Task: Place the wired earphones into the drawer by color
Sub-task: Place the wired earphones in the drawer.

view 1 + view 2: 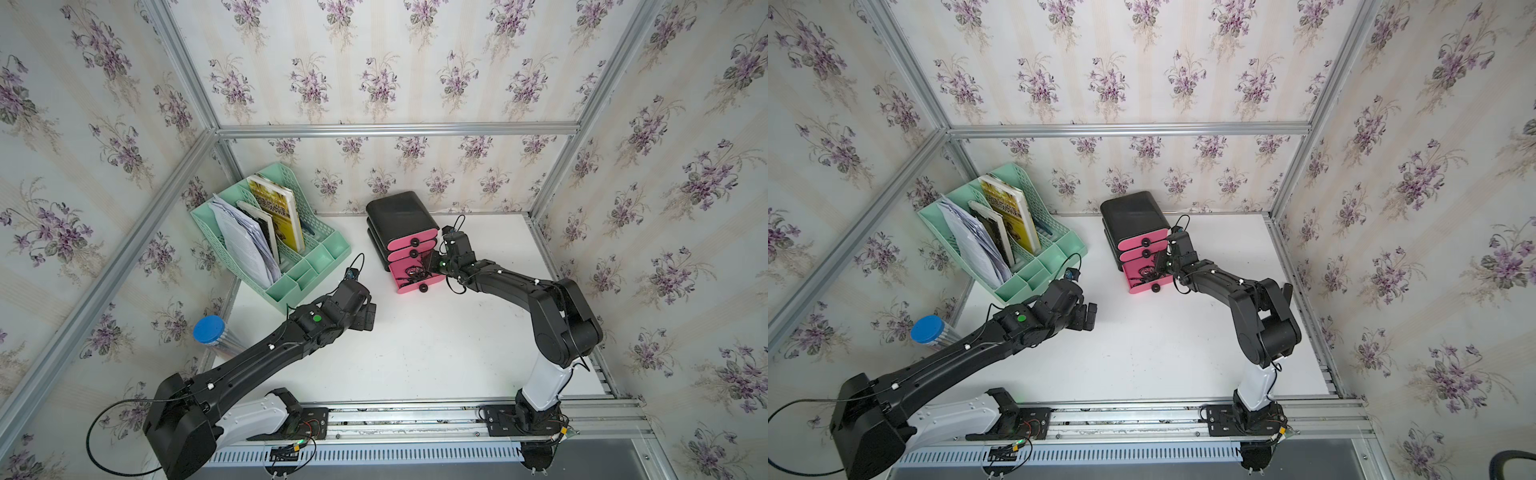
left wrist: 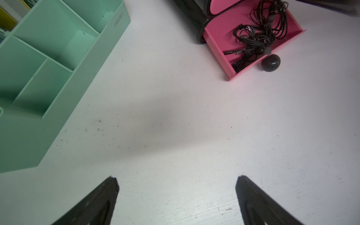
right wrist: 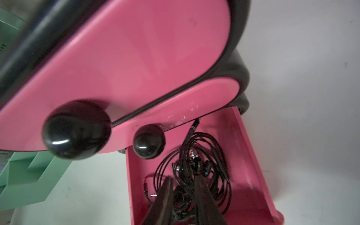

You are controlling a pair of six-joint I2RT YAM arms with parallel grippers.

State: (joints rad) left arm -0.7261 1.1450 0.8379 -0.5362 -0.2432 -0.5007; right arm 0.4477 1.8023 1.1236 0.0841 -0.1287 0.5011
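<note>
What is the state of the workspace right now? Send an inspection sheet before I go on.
Surface: white table, bare in the middle, faint specks.
Job's things: black earphones tangled in the open bottom drawer of the drawer unit; two upper drawers shut; none seen on the table.
Clutter: green organizer with books and papers; blue-lidded tube at the table's edge.
Grippers: left gripper open, empty, above the table; right gripper slightly open, tips among the earphones.
Cables: arm cable loops beside the left arm's base; none across the table.
Surroundings: floral wallpaper, metal frame.
</note>
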